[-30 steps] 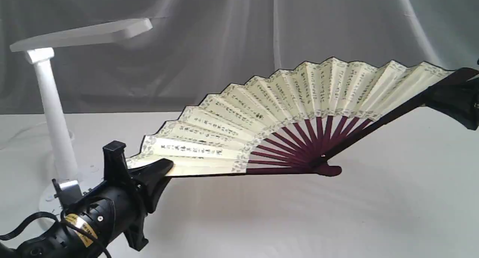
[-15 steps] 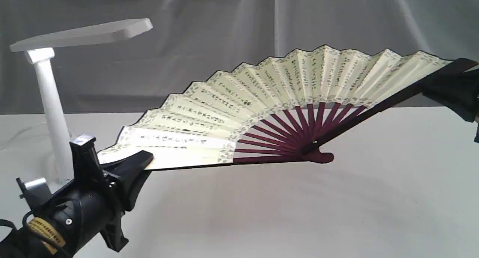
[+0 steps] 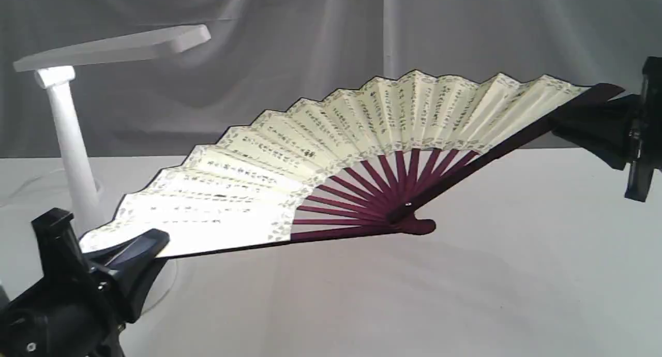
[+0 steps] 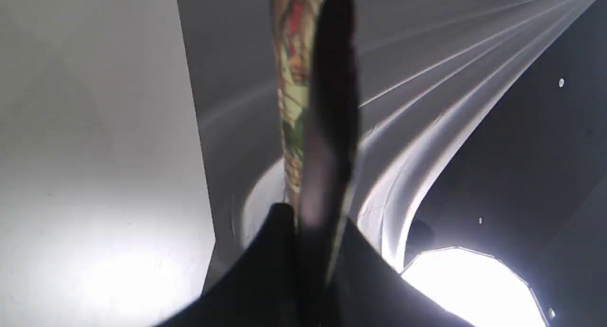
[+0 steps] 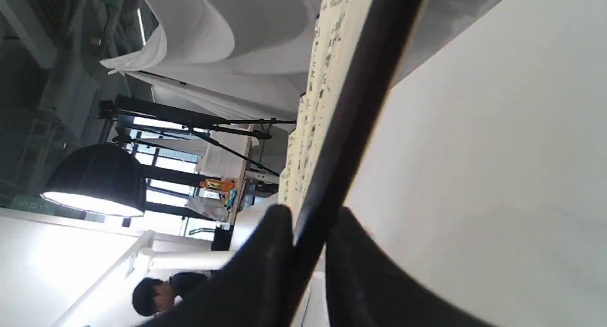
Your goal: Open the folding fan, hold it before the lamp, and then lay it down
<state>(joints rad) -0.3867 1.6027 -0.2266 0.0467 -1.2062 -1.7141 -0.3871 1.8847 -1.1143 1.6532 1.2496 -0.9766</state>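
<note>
The folding fan (image 3: 331, 139) is spread wide above the table, cream pleats with black calligraphy fanning from maroon ribs and a pivot. My left gripper (image 3: 142, 246) is shut on its left outer guard at the lower left; the wrist view shows that dark guard (image 4: 327, 142) edge-on between the black fingers. At the right edge my right gripper (image 3: 571, 121) is shut on the other guard, which appears as a dark bar (image 5: 351, 104) beside lettered paper. The white lamp (image 3: 72, 139) stands at the far left, its flat head above and behind the fan's left tip.
The white table (image 3: 465, 295) lies under the fan, with a grey draped backdrop (image 3: 310, 36) behind it. The lamp's base is hidden behind my left arm. In the right wrist view, a studio light (image 5: 90, 180) and a person (image 5: 156, 294) are beyond the table.
Both grippers have carried the open fan to the left, toward the lamp, and slightly higher. The left arm has shifted toward the lower-left corner, and the right gripper has come further into view.
</note>
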